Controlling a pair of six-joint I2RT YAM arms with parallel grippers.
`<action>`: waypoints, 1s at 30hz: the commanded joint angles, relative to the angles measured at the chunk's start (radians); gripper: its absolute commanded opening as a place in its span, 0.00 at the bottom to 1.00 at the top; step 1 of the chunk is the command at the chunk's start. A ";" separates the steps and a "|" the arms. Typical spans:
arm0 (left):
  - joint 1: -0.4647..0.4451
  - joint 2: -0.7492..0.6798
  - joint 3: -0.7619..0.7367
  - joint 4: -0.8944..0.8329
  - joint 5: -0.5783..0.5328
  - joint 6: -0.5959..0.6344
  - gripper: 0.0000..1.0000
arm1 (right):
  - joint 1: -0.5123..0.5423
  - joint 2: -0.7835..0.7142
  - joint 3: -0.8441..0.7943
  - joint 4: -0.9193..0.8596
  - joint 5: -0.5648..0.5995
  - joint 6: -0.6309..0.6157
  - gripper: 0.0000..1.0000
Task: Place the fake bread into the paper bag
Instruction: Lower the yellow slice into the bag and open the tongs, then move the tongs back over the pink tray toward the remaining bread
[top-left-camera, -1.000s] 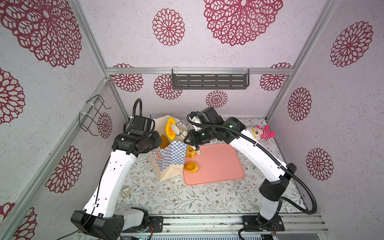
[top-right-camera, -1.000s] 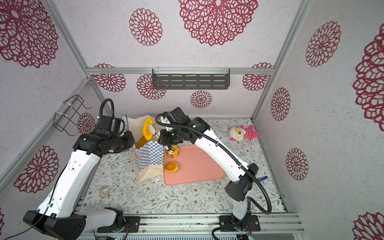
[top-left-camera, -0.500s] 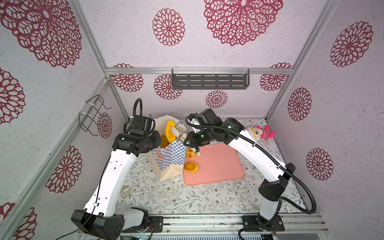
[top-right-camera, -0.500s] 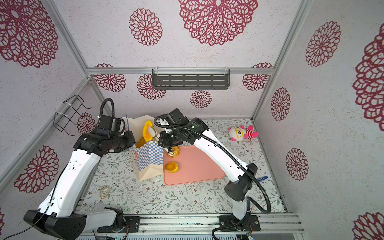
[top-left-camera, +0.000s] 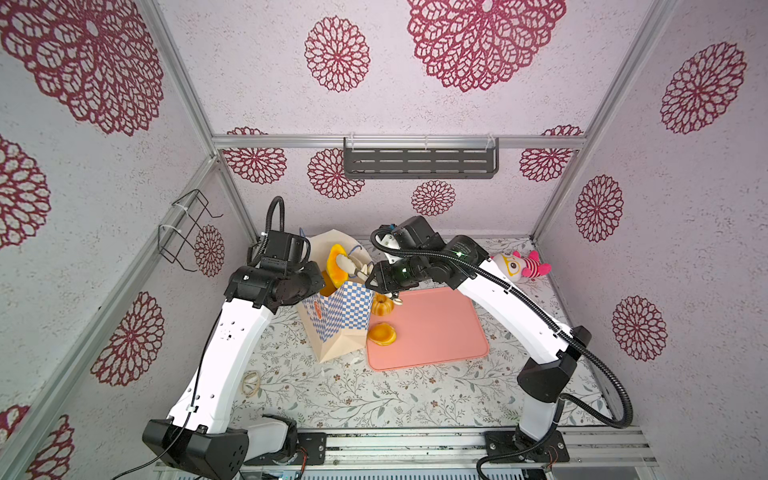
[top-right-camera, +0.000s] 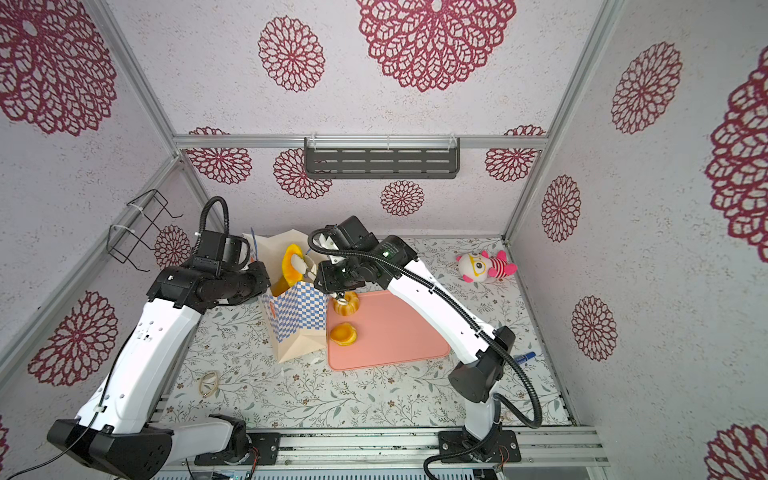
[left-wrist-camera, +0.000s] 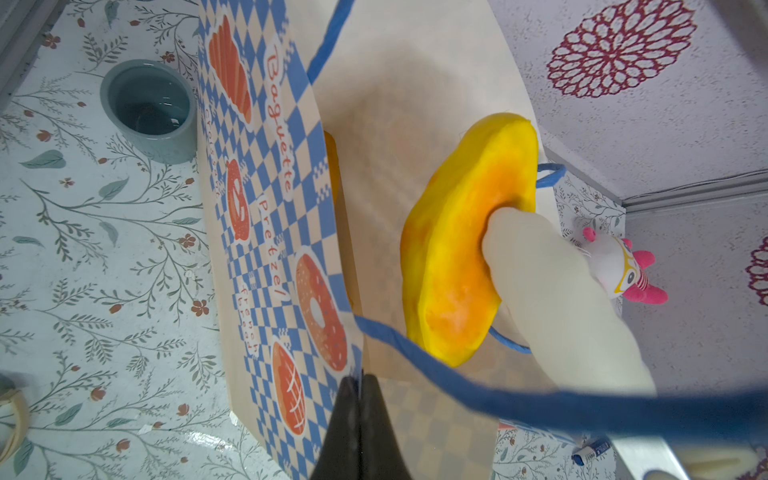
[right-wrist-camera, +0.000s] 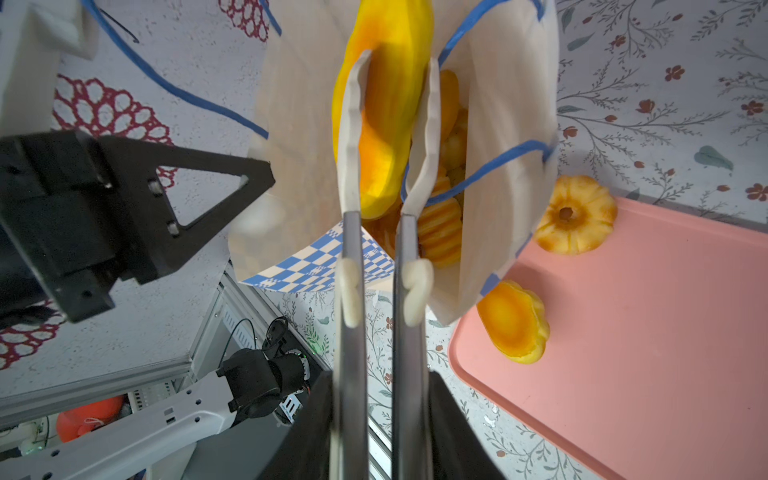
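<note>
Yellow-orange slice (right-wrist-camera: 386, 104): on edge in the bag's open mouth, long axis steeply upright, top end above the rim, broad faces turned to the fingers
Right claw (right-wrist-camera: 401, 58): reaches over the bag from the tray side, jaws narrow, one pale finger (left-wrist-camera: 536, 266) on each broad face of the slice, opening to let it go
Left claw (left-wrist-camera: 360, 382): black jaws closed flat together on the bag's rim, pinching the checkered wall
Bag (top-left-camera: 336, 316): stands upright on the floral table between the two arms, mouth open upward, blue handles loose
In the bag: ridged yellow pastries (right-wrist-camera: 440, 224) piled under the slice; how many cannot be told
Tray (top-left-camera: 436, 328): pink, flat, just beside the bag
On the tray: ring cake (top-left-camera: 382, 305) at the corner nearest the bag, hole up; roll (top-left-camera: 382, 333) lying flat near it, just beside the bag's foot
Plush (top-left-camera: 521, 264): on the table by the far right corner, well apart from the tray
Cup (left-wrist-camera: 149, 108): teal, upright, beside the bag
</note>
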 joint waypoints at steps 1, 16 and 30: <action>0.004 -0.001 0.028 0.009 -0.004 0.004 0.00 | -0.010 -0.062 0.038 0.050 0.015 0.014 0.36; 0.004 -0.012 0.022 0.003 -0.005 0.005 0.00 | -0.067 -0.144 0.035 0.126 0.016 0.062 0.36; 0.004 -0.003 0.033 0.004 -0.002 0.008 0.00 | -0.273 -0.471 -0.377 0.292 -0.038 0.149 0.37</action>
